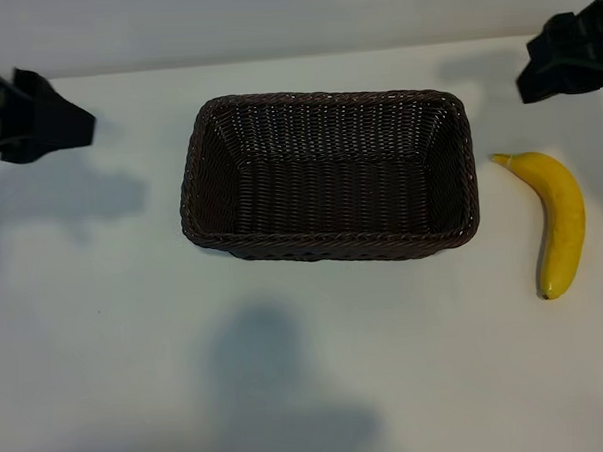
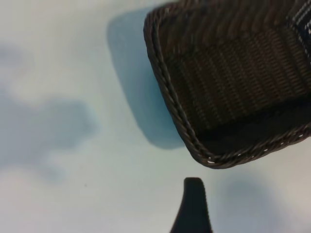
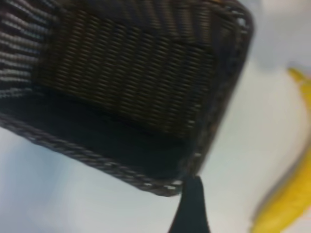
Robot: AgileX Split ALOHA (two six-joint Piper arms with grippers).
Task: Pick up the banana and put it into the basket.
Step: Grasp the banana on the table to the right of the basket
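Observation:
The dark-brown woven basket [image 1: 332,247] stands empty in the middle of the white table. To its right lies the yellow banana [image 1: 562,220], apart from the basket, its stem pointing toward the back. My right gripper [image 1: 550,70] hovers at the back right, behind the banana and above the table. It is open and holds nothing. The right wrist view shows one dark finger [image 3: 190,208] near a corner of the basket [image 3: 97,160], with the banana [image 3: 286,204] off to the side. My left gripper [image 1: 62,124] is at the back left, open and empty. Its finger [image 2: 193,206] shows near the basket's rim [image 2: 170,102].
The white table [image 1: 289,387] stretches in front of the basket, with soft shadows of the arms on it. A pale wall [image 1: 272,17] closes the back edge.

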